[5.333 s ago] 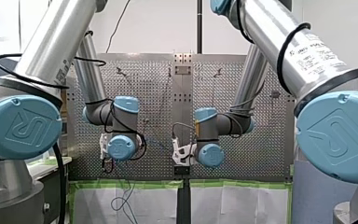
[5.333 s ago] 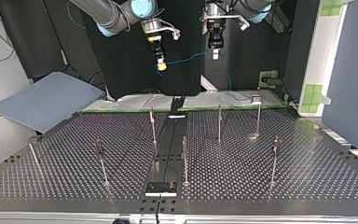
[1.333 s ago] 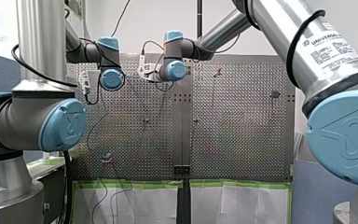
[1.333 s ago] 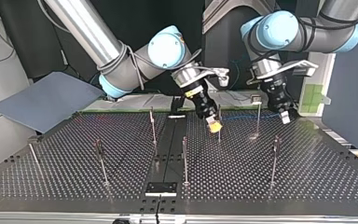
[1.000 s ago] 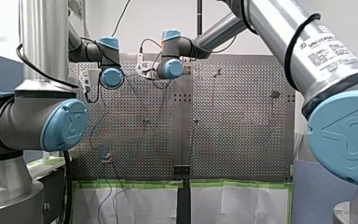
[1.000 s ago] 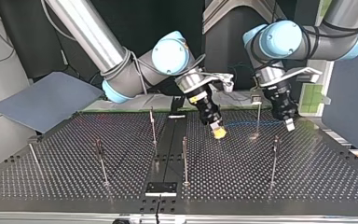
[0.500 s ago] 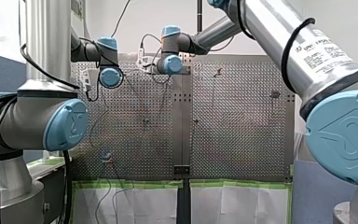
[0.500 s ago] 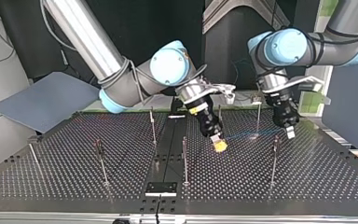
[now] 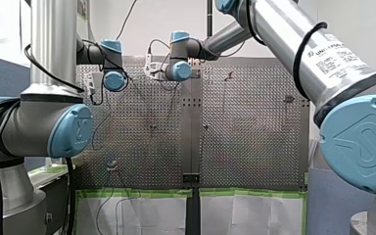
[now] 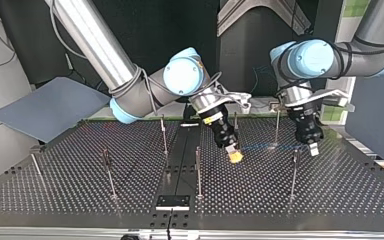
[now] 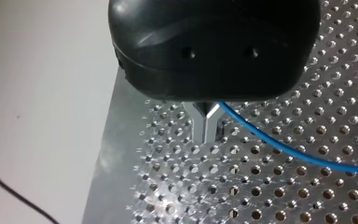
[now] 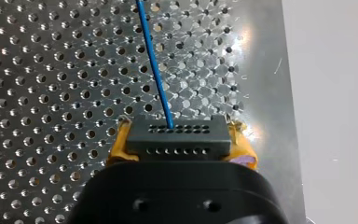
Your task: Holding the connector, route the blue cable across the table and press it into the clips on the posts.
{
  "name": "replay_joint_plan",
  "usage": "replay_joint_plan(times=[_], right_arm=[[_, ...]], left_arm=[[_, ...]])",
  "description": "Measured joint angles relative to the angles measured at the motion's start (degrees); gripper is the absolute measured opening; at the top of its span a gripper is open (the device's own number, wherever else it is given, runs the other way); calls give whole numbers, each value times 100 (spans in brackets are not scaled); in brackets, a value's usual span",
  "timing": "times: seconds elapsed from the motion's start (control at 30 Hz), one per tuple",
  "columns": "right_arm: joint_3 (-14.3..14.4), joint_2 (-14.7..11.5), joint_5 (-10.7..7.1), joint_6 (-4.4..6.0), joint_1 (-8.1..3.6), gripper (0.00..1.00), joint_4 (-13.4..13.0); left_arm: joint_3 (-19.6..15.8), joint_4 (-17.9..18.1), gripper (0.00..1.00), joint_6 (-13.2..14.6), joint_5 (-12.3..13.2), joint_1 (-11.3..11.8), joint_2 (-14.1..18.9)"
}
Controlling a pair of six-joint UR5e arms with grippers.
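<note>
Left hand (image 10: pixel 313 148) and right hand (image 10: pixel 235 156) have both come off the far edge, where they hung 5.3 s ago, and now sit low over the counter (image 10: pixel 80 200). Over the last half second the left hand drops slightly toward the near side of the top view. The right hand barely shifts.

Right hand, wrist view: yellow pads (image 12: pixel 118 148) are clamped on the two ends of the dark connector (image 12: pixel 175 137). Two rows of small holes show on the connector's face. The blue cable (image 12: pixel 153 60) leaves that face and runs straight ahead of the hand, over the perforated plate.

Left hand, wrist view: black body, with metal fingers (image 11: pixel 206 126) pressed together and tips close above the counter. The cable comes out at their root and sweeps off to one side above the holes, so this hand is closed on the cable.

Top view: the right hand is near the counter's middle, tilted, yellow tip lowest. The left hand is at the view's right, pointing down, its tip near the top of a post (image 10: pixel 294 172). Other thin posts stand upright across the counter. The cable shows only as a faint blue line between the two hands, passing near the foot of another post. Whether it touches that post I cannot tell.
</note>
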Motion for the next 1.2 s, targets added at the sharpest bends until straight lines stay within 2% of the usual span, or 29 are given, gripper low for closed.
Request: replay_joint_plan(times=[0.37,0.7,0.93,1.2], right_arm=[[-37,24,-1,0,-61,0,-18],[-62,25,19,-2,-139,0,-20],[-64,26,24,-2,-211,0,-28],[-64,25,12,-12,-257,0,-25]], left_arm=[[259,198,0,-203,229,149,-97],[422,303,0,-378,526,346,-472],[458,449,0,-519,706,505,-538],[461,462,0,-456,961,576,-541]])
